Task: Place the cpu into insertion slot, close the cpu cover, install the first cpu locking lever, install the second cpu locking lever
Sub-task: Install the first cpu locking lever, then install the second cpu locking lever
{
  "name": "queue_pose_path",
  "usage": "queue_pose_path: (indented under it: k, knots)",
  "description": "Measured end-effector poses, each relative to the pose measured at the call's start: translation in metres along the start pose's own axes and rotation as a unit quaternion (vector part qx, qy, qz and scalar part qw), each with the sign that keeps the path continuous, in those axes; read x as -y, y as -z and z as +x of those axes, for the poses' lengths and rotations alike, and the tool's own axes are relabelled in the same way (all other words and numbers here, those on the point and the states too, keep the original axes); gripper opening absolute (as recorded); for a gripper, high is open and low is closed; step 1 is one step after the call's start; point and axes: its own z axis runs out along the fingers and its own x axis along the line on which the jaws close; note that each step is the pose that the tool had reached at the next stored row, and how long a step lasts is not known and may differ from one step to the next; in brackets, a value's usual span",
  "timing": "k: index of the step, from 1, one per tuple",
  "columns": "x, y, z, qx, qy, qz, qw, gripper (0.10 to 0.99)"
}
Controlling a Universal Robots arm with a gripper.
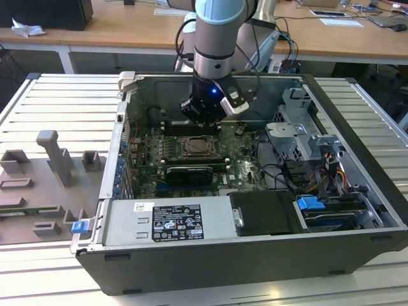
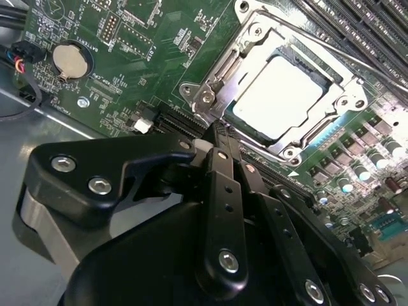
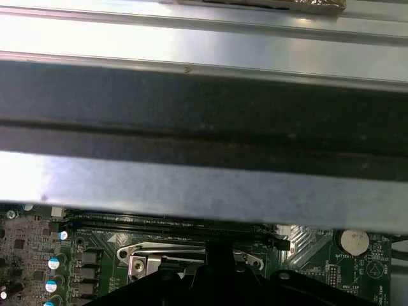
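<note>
The cpu (image 2: 275, 94), a pale silvery square, lies flat in its socket on the green motherboard. The silvery cpu cover (image 2: 252, 39) lies down around it, and the chip shows through its window. Thin lever rods (image 2: 299, 38) run along the frame's sides; I cannot tell whether they are latched. My gripper (image 2: 220, 135) is shut with nothing between its black fingers, and its tip hovers just off one socket corner. In the exterior view the gripper (image 1: 203, 121) hangs inside the open case, just behind the socket (image 1: 199, 148). In the first wrist view the cover's edge (image 3: 150, 260) lies beside the fingertips (image 3: 217, 255).
Memory slots (image 2: 357, 25) flank the socket and a coin battery (image 2: 71, 58) sits nearby. A dark expansion card (image 1: 189, 173) lies in front of the socket, then the power supply (image 1: 169, 220). Drive cage and cables (image 1: 299, 134) crowd the exterior view's right. The case wall (image 3: 191, 95) rises close behind.
</note>
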Motion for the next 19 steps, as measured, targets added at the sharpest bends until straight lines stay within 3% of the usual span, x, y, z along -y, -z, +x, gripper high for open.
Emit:
queue_pose_path:
  k: [8, 10, 12, 15, 19]
  knots:
    - [0.0074, 0.0009, 0.0006, 0.0, 0.0, 0.0, 1.0, 0.106]
    - [0.007, 0.0067, 0.0005, 0.0, 0.0, 0.0, 1.0, 0.106]
    - [0.006, 0.0194, 0.0004, 0.0, 0.0, 0.0, 1.0, 0.106]
    - [0.0051, 0.0309, 0.0003, -0.0001, 0.0, 0.0, 1.0, 0.106]
    - [0.0101, 0.0317, 0.0007, -0.0001, 0.0, 0.0, 1.0, 0.106]
